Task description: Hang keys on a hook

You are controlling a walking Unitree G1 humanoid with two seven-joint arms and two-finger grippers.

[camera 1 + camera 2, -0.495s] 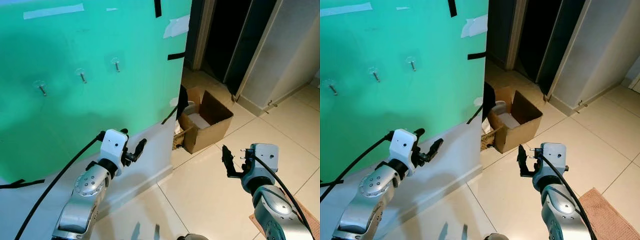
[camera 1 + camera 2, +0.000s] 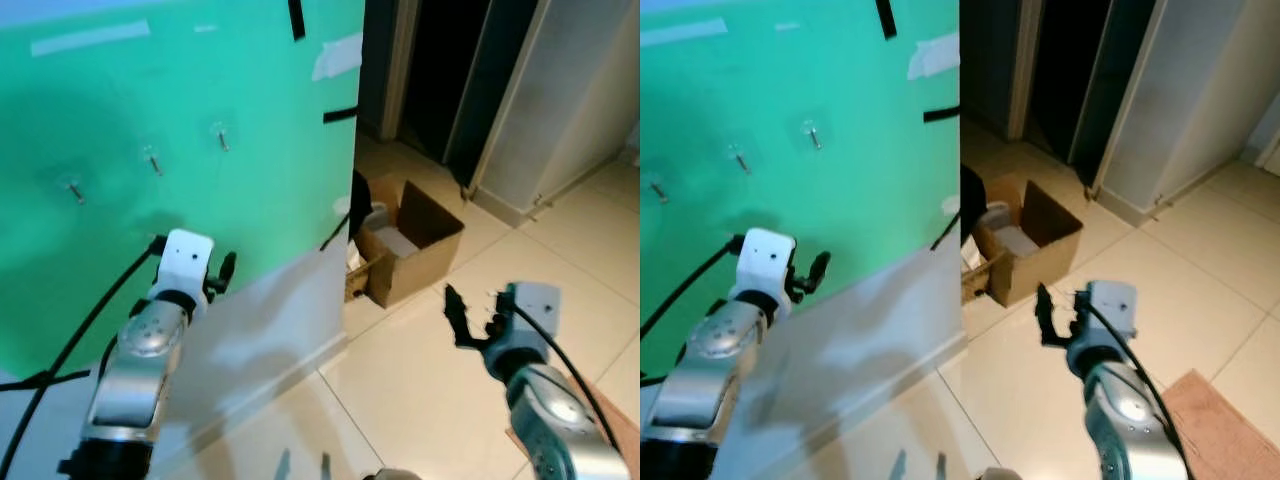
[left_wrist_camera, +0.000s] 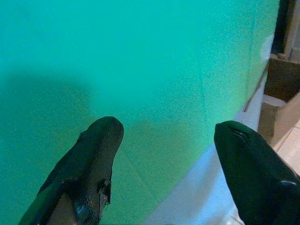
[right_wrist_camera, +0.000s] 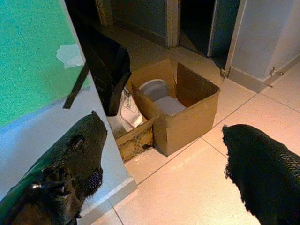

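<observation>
Left pincer (image 2: 222, 272) is wide open with nothing in it, raised near the green wall (image 2: 120, 110); the three hooks (image 2: 152, 160) sit above it, so it's the nearer arm; right pincer (image 2: 468, 322) gapes empty over the floor; can't spot any keys.

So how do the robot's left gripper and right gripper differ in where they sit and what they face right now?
The left gripper is raised beside the green wall panel, below the three metal hooks; the right gripper hangs lower, over the beige tiled floor. The left gripper points at the panel, while the right gripper faces the open brown cardboard box. Both have black fingers spread open, holding nothing.
</observation>
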